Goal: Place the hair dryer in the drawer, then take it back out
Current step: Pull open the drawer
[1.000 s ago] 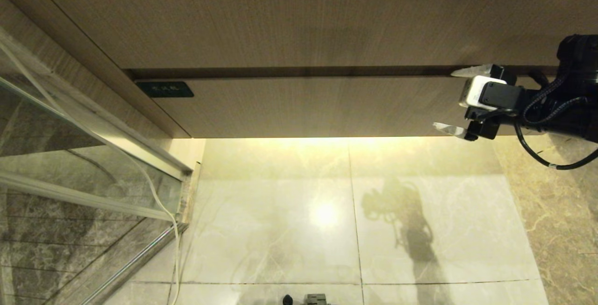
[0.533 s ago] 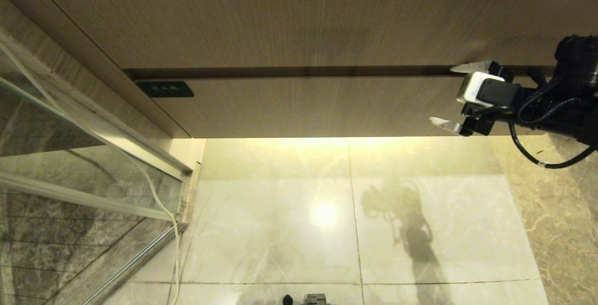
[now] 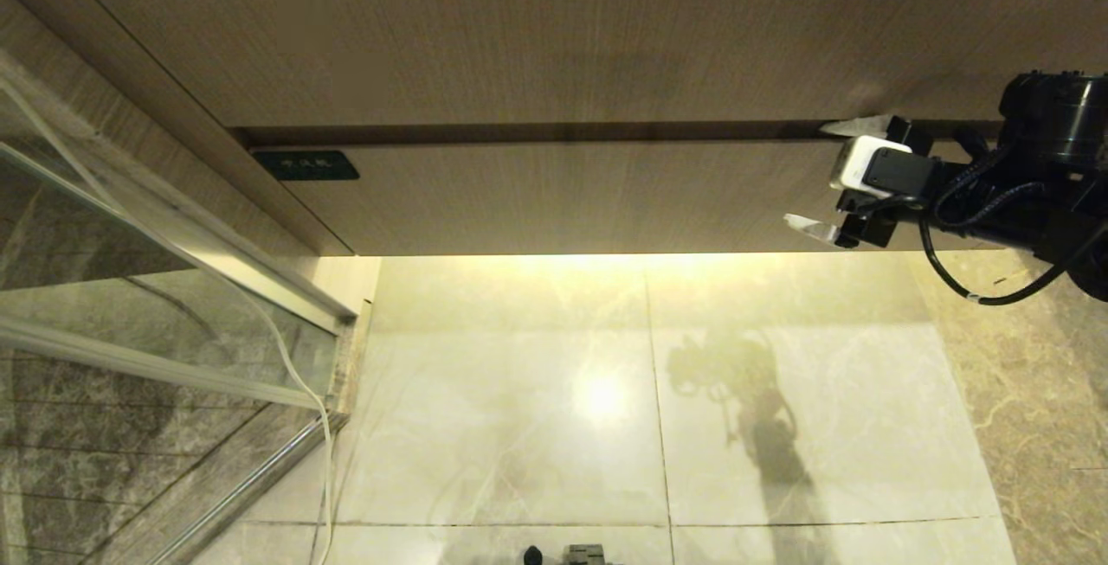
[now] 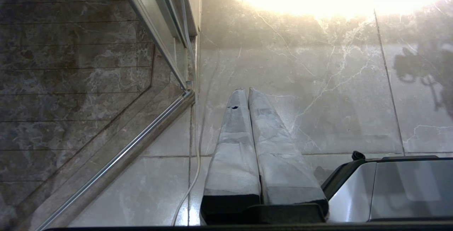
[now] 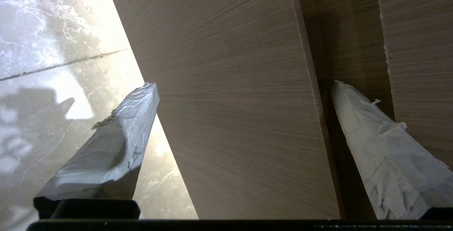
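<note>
Hair dryer isn't anywhere in these views, so can't say where it sits or which way its barrel points. What's in hand looks like the very first step: getting the drawer open.

Right gripper is at the right end of the drawer front with its jaws spread wide, nothing in them. One fingertip sits in the dark gap along the front's top edge, the other finger hangs off the bottom edge over the lit floor, so the panel is straddled but I can't tell if either pad is touching it. Left gripper is parked pointing at the floor, fingers pressed together, empty.

Drawer is shut, flush under the wood panel above, long axis running left to right, front facing the robot. Small dark label at its left end.

My guess for the next move: close on the top edge or hook behind it, then pull straight toward the robot. Gripping that far off-centre could make a wide drawer rack.
</note>
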Robot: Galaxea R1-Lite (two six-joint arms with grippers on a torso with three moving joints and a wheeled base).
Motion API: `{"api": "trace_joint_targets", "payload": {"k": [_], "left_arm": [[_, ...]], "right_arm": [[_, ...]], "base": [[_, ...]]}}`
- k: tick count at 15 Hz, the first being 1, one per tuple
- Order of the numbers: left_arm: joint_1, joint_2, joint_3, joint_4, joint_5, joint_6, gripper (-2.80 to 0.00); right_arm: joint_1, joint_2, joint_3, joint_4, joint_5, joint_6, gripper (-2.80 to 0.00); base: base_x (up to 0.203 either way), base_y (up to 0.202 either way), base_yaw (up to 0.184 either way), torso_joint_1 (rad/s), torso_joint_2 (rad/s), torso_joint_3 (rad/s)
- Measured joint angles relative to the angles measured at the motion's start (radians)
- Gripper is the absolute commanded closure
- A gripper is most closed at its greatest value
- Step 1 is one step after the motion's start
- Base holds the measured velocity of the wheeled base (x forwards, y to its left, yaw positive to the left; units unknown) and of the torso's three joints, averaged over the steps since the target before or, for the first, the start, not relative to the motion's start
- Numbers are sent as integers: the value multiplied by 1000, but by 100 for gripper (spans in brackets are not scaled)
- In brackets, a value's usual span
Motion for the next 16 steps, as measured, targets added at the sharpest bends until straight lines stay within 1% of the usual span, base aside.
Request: {"api": "trace_joint_targets", "payload": {"k": [5,12,16], "left_arm": [[0,0,0,0,0,0,0],[0,0,0,0,1,0,0],[0,0,0,0,0,0,0]], "right_arm": [[-1,35,-20,5,0,4,-280],[-2,17,-1,155,-3,19,-280],[-4,-4,5,207,-5,34,-280]], "base": [[0,0,0,0,0,0],[0,0,0,0,0,0],[0,0,0,0,0,0]]}}
